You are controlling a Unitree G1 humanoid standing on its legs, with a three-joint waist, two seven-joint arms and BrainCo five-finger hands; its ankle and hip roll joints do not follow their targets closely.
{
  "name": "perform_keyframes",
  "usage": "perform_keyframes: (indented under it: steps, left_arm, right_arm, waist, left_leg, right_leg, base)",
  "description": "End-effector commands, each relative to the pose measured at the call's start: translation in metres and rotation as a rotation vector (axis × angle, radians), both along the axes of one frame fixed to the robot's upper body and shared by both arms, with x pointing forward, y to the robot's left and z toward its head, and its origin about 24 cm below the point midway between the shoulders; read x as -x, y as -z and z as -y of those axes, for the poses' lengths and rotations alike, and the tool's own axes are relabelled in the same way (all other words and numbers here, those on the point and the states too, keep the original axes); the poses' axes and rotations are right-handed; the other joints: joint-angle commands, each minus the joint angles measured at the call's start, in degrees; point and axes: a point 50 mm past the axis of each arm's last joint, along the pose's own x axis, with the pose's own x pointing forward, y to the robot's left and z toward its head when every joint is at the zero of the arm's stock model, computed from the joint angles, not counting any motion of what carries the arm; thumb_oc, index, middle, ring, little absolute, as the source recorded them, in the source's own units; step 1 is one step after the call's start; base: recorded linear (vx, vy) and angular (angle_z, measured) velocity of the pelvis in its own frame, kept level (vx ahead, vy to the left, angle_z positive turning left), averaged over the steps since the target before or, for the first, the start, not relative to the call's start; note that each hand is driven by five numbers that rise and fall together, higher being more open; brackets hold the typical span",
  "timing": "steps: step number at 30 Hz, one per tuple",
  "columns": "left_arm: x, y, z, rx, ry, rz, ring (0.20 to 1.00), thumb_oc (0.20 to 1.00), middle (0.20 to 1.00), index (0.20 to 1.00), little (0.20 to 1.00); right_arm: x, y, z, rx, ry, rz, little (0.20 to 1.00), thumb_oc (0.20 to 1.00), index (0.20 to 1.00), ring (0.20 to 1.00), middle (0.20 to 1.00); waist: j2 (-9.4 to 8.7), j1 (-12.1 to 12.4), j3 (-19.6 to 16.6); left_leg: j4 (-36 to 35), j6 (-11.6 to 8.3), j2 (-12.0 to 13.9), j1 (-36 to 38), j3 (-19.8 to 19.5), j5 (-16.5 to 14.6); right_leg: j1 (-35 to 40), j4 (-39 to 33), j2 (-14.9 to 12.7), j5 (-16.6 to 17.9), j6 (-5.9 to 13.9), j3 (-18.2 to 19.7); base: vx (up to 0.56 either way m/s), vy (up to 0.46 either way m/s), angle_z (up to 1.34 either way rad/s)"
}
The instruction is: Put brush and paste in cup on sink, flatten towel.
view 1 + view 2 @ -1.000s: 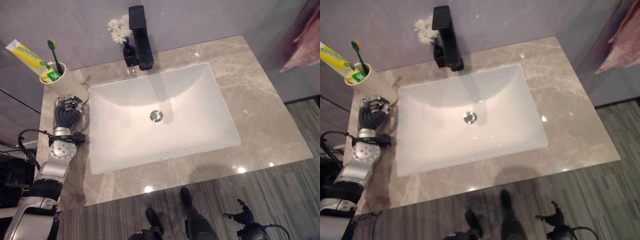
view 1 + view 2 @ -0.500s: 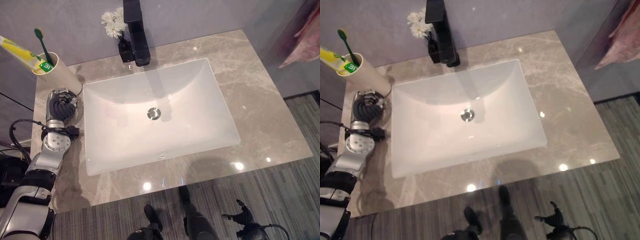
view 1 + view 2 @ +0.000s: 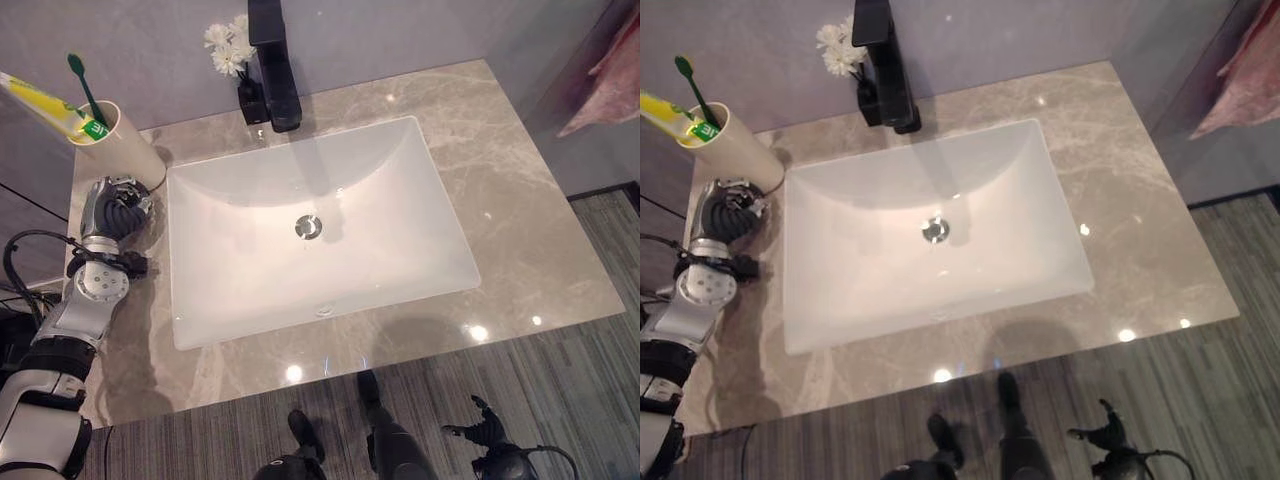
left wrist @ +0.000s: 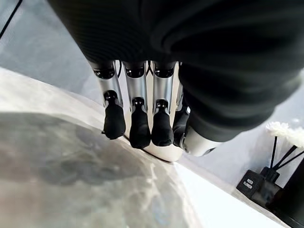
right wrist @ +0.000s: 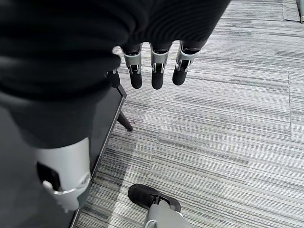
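A cream cup (image 3: 125, 152) stands at the counter's back left corner, with a green toothbrush (image 3: 82, 85) and a yellow toothpaste tube (image 3: 45, 100) upright in it. My left hand (image 3: 113, 205) rests on the counter just in front of the cup's base, fingers (image 4: 138, 128) curled, holding nothing. Whether they touch the cup (image 4: 166, 153) I cannot tell. A pink towel (image 3: 612, 80) hangs at the far right, beyond the counter. My right hand (image 5: 154, 71) hangs over the striped floor, open and empty, low in front of the counter (image 3: 488, 432).
A white rectangular basin (image 3: 420, 250) fills the middle of the marble counter (image 3: 530, 230). A black faucet (image 3: 275, 65) and a small dark vase of white flowers (image 3: 232, 55) stand behind it. Grey walls rise behind the counter and at its left.
The camera shifted down and right after the oldest frames. Since half a second ago my left arm has drawn slightly left, its hand still by the cup. The cup's contents stay put.
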Motion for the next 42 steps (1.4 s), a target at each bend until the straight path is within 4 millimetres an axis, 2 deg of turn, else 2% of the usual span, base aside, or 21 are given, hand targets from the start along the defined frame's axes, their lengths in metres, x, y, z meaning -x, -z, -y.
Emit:
perform_keyframes:
  steps: [1,6,11,19,25,27,35,38,40,41,42]
  left_arm:
    - [0.005,-0.022,-0.016,-0.024,-0.027,0.058,0.2,0.2,0.2,0.2,0.2]
    - [0.014,-0.017,-0.032,-0.031,-0.099,0.033,0.2,0.2,0.2,0.2,0.2]
    - [0.018,-0.022,-0.044,-0.084,-0.163,0.037,0.2,0.2,0.2,0.2,0.2]
    - [0.002,-0.042,-0.046,-0.134,-0.203,0.035,0.2,0.2,0.2,0.2,0.2]
    - [-0.003,-0.046,-0.053,-0.131,-0.255,0.016,0.2,0.2,0.2,0.2,0.2]
    - [-0.006,-0.052,-0.055,-0.136,-0.281,0.014,0.2,0.2,0.2,0.2,0.2]
    - [-0.016,-0.063,-0.047,-0.174,-0.271,0.03,0.2,0.2,0.2,0.2,0.2]
    - [-0.019,-0.069,-0.045,-0.218,-0.29,0.035,0.2,0.2,0.2,0.2,0.2]
    - [-0.024,-0.069,-0.039,-0.159,-0.284,0.067,0.2,0.2,0.2,0.2,0.2]
    - [-0.024,-0.069,-0.039,-0.16,-0.281,0.066,0.2,0.2,0.2,0.2,0.2]
    - [-0.029,-0.068,-0.029,-0.143,-0.243,0.078,0.2,0.2,0.2,0.2,0.2]
  right_arm:
    - [0.003,-0.005,0.016,0.026,0.031,0.003,1.0,1.0,1.0,1.0,1.0]
    - [0.007,-0.004,0.019,0.031,0.039,-0.007,1.0,1.0,1.0,1.0,1.0]
    - [0.003,-0.005,0.017,0.027,0.017,0.005,1.0,1.0,1.0,1.0,1.0]
    - [0.002,-0.006,0.016,0.024,0.002,0.001,1.0,1.0,1.0,1.0,1.0]
    - [-0.003,-0.006,0.013,0.015,-0.007,0.014,1.0,1.0,1.0,1.0,1.0]
    - [0.0,-0.003,0.009,-0.007,-0.006,0.004,1.0,1.0,1.0,1.0,1.0]
    - [0.009,0.004,0.004,-0.014,-0.014,-0.041,1.0,1.0,1.0,1.0,1.0]
    - [0.005,0.002,0.003,-0.014,-0.021,-0.025,1.0,1.0,1.0,1.0,1.0]
    - [0.001,0.001,0.001,-0.021,-0.027,-0.008,1.0,1.0,1.0,1.0,1.0]
    - [0.002,0.001,0.001,-0.021,-0.025,-0.01,1.0,1.0,1.0,1.0,1.0]
    - [0.0,0.001,-0.003,-0.033,-0.038,-0.003,1.0,1.0,1.0,1.0,1.0]
  waist:
    - [1.55,-0.2,-0.25]
    - [1.57,-0.04,-0.29]
    - [0.81,-0.02,0.01]
    - [0.25,-1.05,0.77]
    - [-0.24,-1.69,0.52]
    - [-0.92,-2.33,0.21]
    - [-2.02,-3.03,-0.18]
    - [-2.58,-3.2,0.05]
    - [-3.41,-3.41,0.49]
    - [-2.94,-3.26,0.29]
    - [-3.55,-3.41,0.36]
  left_leg:
    - [0.64,-3.13,0.25,2.27,-1.8,0.68]
    - [0.64,-3.07,0.12,2.34,-1.72,0.58]
    - [0.64,-2.9,0.18,2.67,-1.06,0.44]
    - [0.64,-2.85,0.19,2.32,-0.65,0.4]
    - [0.64,-2.84,0.22,2.31,0.0,0.36]
    - [0.64,-2.87,0.38,1.84,0.36,0.45]
    - [0.64,-2.8,0.59,1.59,0.95,0.38]
    - [0.64,-2.76,0.57,1.46,1.49,0.36]
    - [0.64,-2.73,0.63,1.27,1.86,0.45]
    - [0.64,-2.92,0.59,1.84,0.99,-1.15]
    - [0.64,-2.82,0.67,1.79,1.13,-1.17]
  right_leg:
    - [3.55,0.06,-3.23,-1.55,4.86,-2.38]
    - [3.51,0.06,-3.23,-1.59,4.89,-2.4]
    - [3.53,0.06,-2.85,-1.41,4.89,-1.52]
    - [2.85,0.06,-2.61,-1.26,5.01,-1.24]
    - [2.34,0.06,-2.48,-0.95,5.1,-0.52]
    - [1.69,0.06,-2.26,-0.71,5.16,0.01]
    - [1.08,0.06,-2.03,-0.42,5.27,0.7]
    - [0.62,0.06,-1.85,-0.15,5.41,1.08]
    - [0.21,0.06,-1.64,0.1,5.48,1.46]
    - [0.82,0.06,-1.68,-1.17,5.98,1.44]
    - [0.76,0.06,-1.66,-0.97,5.99,1.56]
  base:
    - [0.0,0.0,0.0]
    - [0.0,0.0,0.0]
    - [0.0,0.001,-0.02]
    - [0.0,0.001,0.0]
    - [0.01,0.008,-0.05]
    - [0.02,0.011,-0.07]
    - [0.01,0.006,-0.03]
    - [-0.01,0.018,-0.04]
    - [0.03,0.043,-0.15]
    - [0.09,0.064,-0.15]
    - [0.01,0.006,-0.1]
